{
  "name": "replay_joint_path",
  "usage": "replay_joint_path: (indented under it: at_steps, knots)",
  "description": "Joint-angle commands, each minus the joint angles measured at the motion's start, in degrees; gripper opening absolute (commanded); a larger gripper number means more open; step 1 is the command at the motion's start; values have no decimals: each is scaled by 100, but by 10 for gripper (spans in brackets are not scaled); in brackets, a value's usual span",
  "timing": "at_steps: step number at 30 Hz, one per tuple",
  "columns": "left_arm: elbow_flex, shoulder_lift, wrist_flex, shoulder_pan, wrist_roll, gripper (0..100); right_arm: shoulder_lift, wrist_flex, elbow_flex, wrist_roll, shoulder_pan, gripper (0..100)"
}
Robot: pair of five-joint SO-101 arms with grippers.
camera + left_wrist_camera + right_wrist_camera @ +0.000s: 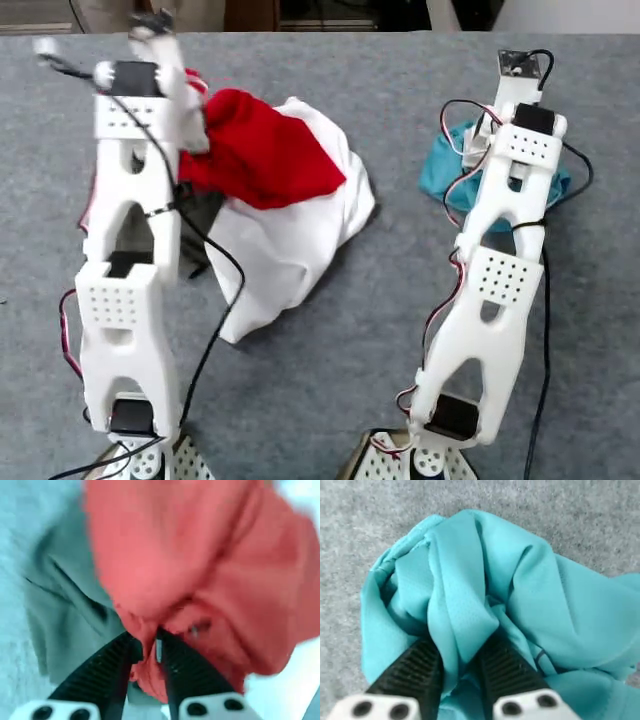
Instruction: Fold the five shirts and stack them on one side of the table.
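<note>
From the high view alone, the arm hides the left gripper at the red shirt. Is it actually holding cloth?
Observer: Yes. The left wrist view shows the left gripper shut on a thin fold of the red shirt.
Operator: And the right one, over the teal shirt?
Observer: The right gripper is closed on a thick ridge of the teal shirt, which lies bunched on the table.
Operator: What is the dark cloth under the left arm?
Observer: A grey-green shirt, crumpled just below the red cloth.
</note>
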Motion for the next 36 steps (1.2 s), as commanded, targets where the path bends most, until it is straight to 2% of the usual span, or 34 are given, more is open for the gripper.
replay_joint_path:
  at_steps: [1, 3, 7, 9, 15, 19, 23, 25, 29, 30, 31, 36]
  knots:
    - [1011, -664, 53, 176, 0, 111, -40, -114, -145, 62, 40, 5]
    - [1204, -708, 44, 176, 229, 164, -40, -114, -145, 62, 40, 5]
    - [1275, -523, 53, 114, 1521, 304, -40, -105, -145, 62, 31, 5]
    - [1257, -382, 53, 167, 1908, 353, -40, -105, -145, 62, 31, 5]
    - [1222, 462, -545, 387, 1943, 361, -40, -79, -145, 62, 31, 5]
    - [1222, 1235, -1116, 299, 2022, 360, -40, -79, -145, 62, 31, 5]
    - [923, 1613, -1204, -53, 2725, 357, -40, -79, -145, 62, 31, 5]
    - [677, 1675, -1073, -202, 2892, 299, -40, -79, -145, 62, 31, 5]
    - [615, 1675, -1327, -571, 2646, 23, -40, -88, -145, 62, 31, 5]
    - [642, 1675, -1363, -686, 2418, 12, -40, -88, -145, 62, 31, 5]
    - [642, 1666, -1345, -800, 2259, 43, -40, -88, -145, 62, 31, 5]
    - [105, 1596, -870, -1477, 2066, 19, -40, -88, -145, 62, 31, 5]
